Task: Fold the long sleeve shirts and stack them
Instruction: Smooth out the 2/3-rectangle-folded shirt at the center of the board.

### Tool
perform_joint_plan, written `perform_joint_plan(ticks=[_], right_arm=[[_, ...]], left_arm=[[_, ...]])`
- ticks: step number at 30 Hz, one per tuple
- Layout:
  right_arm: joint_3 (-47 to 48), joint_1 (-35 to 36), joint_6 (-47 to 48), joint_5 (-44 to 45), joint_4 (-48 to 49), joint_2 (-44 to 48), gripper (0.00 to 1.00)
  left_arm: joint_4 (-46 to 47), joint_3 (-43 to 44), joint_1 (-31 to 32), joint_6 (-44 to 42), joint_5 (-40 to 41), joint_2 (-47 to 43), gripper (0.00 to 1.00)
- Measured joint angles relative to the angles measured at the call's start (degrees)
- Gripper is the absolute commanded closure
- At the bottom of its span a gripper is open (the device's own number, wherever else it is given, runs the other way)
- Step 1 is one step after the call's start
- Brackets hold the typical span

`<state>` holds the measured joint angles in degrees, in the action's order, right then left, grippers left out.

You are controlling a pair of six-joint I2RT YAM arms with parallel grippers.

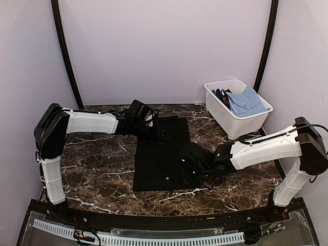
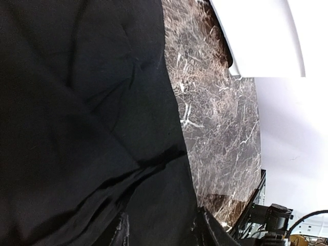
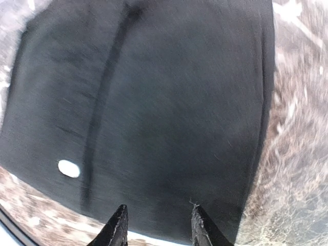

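Observation:
A plain black long sleeve shirt point(image 1: 161, 159) lies folded into a tall rectangle in the middle of the marble table point(image 1: 102, 159). My left gripper point(image 1: 160, 133) hovers over the shirt's far end. In the left wrist view its jaws point(image 2: 163, 228) stand apart over wrinkled black cloth point(image 2: 77, 128), and nothing is pinched between them. My right gripper point(image 1: 185, 171) is low over the shirt's near right part. Seen from the right wrist, that gripper point(image 3: 158, 223) is open above smooth cloth point(image 3: 169, 102), with a small white spot point(image 3: 68, 168) to the left.
A white bin point(image 1: 241, 123) stands at the back right of the table and holds a light blue cloth point(image 1: 248, 100) and other garments. The bin's wall point(image 2: 261, 36) also shows in the left wrist view. Bare marble point(image 2: 220, 128) runs along the shirt's edge.

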<state>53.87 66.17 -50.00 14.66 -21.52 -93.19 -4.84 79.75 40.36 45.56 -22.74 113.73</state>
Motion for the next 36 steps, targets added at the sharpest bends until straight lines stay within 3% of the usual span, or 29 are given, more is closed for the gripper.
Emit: perform_joint_plan(ticks=[8, 16, 27, 36], right_arm=[[14.6, 3.6, 3.2, 3.4, -3.6, -5.6, 0.6], [24.7, 6.6, 6.8, 5.3, -8.7, -18.2, 0.6], [26.9, 9.3, 7.5, 5.8, -12.7, -23.9, 0.57], [27.2, 9.4, 7.5, 5.0, -13.1, -22.1, 0.52]], left_arm=[[1.0, -17.4, -7.1, 0.1, 0.7, -18.4, 0.56], [0.7, -30.8, -9.1, 1.5, 0.4, -25.3, 0.55], [0.4, -38.1, -9.1, 3.1, -2.0, -30.0, 0.55], [-0.2, -40.2, -7.6, 3.3, -2.8, -30.8, 0.56]])
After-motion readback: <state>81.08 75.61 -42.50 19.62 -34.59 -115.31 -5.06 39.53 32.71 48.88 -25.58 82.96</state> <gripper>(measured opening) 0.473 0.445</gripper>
